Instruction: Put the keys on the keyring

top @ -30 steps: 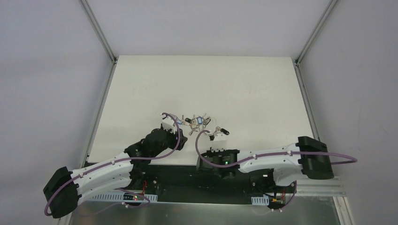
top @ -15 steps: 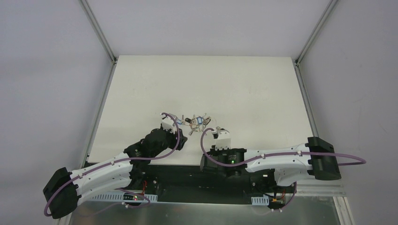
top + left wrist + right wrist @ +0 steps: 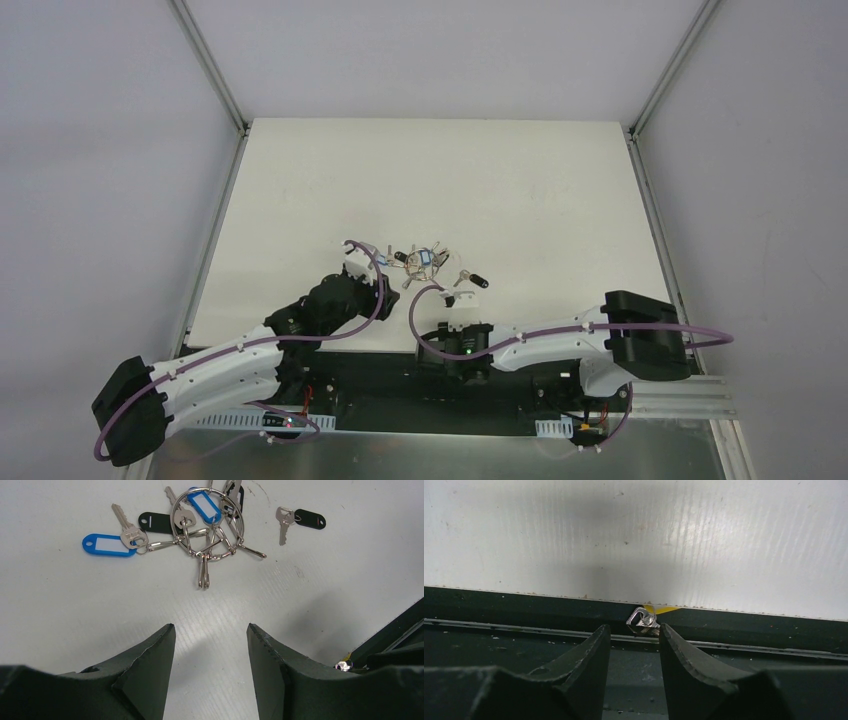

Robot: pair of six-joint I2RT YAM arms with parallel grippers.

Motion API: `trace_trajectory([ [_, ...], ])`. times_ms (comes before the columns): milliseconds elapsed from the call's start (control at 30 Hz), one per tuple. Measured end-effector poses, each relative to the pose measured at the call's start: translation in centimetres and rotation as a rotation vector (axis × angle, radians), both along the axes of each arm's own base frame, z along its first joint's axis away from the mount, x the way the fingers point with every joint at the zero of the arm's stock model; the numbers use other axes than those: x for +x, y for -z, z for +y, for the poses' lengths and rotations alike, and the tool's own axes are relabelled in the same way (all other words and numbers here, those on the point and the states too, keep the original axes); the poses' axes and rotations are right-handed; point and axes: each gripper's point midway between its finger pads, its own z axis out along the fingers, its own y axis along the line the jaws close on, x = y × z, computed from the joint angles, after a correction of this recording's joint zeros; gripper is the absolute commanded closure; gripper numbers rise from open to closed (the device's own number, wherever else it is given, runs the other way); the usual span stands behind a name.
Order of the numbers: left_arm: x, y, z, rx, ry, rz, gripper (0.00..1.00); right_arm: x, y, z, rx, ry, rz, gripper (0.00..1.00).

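Right gripper has backed away from the keyring, fingers now parted and empty; left gripper faces the keyring, fingers spread.

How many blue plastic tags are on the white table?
2. One blue rectangular plastic tag lies at the bunch's left end beside a silver key; the other sits inside the round silver wire keyring. Others may be hidden.

The table is white, finely ribbed up close. The keyring and the keys on it are silver. A blue tag at the left and another blue tag on the ring have white label windows. A black tag lies between them. Farther right, a loose silver key carries a black oval tag. At the table's near edge a yellow-marked key is silver. The left arm and right arm are white and black, with purple cables.
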Motion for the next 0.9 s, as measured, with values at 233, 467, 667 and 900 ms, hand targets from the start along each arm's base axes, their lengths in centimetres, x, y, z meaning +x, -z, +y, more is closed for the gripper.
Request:
trace_trajectory([
  [233, 0.0, 0.2, -0.2, 0.0, 0.006, 0.005, 0.46, -0.7, 1.1, 0.6, 0.02, 0.045, 0.044, 0.58],
  [467, 0.0, 0.0, -0.3, -0.005, 0.007, 0.001, 0.46, -0.7, 1.8, 0.2, 0.004, 0.1, 0.049, 0.58],
  [667, 0.1, 0.1, -0.3, -0.003, 0.007, 0.003, 0.46, -0.6, 2.9, -1.6, -0.017, 0.14, 0.045, 0.58],
  [900, 0.0, 0.9, -0.3, 0.019, 0.007, 0.021, 0.46, -0.3, 3.3, -1.6, 0.003, 0.151, 0.045, 0.66],
])
